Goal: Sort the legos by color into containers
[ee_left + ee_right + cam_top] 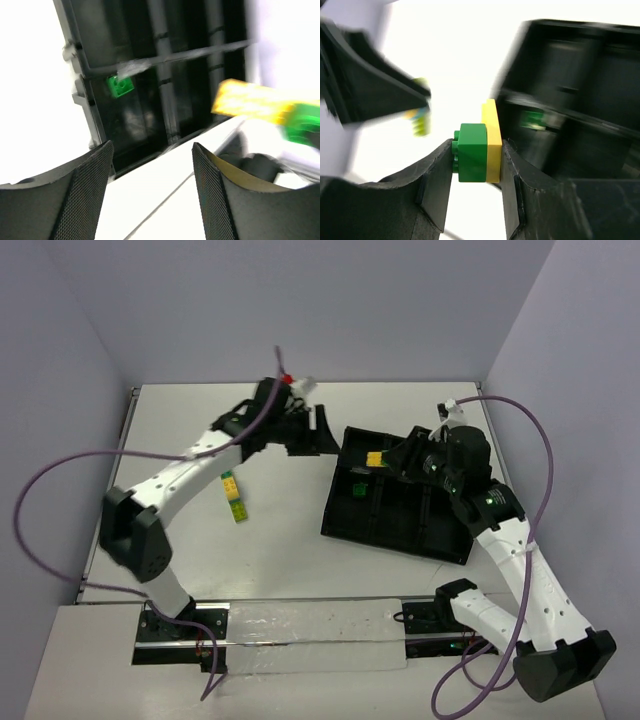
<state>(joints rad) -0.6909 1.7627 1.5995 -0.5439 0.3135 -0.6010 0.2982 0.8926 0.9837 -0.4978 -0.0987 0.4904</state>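
My right gripper (386, 461) (476, 146) is shut on a green brick (471, 156) joined to a yellow plate (493, 132). It holds them over the far left corner of the black tray (410, 528). The pair also shows in the left wrist view (260, 107). A green brick (358, 487) (120, 86) lies in the tray's front left compartment. My left gripper (318, 435) (152, 195) is open and empty, just left of the tray. A stack of yellow and lime bricks (234, 497) lies on the table under the left arm.
The enclosure's walls stand at the back and both sides. The tray's (165, 55) other compartments look dark, and their contents cannot be made out. A purple cable (60, 475) loops off the left arm.
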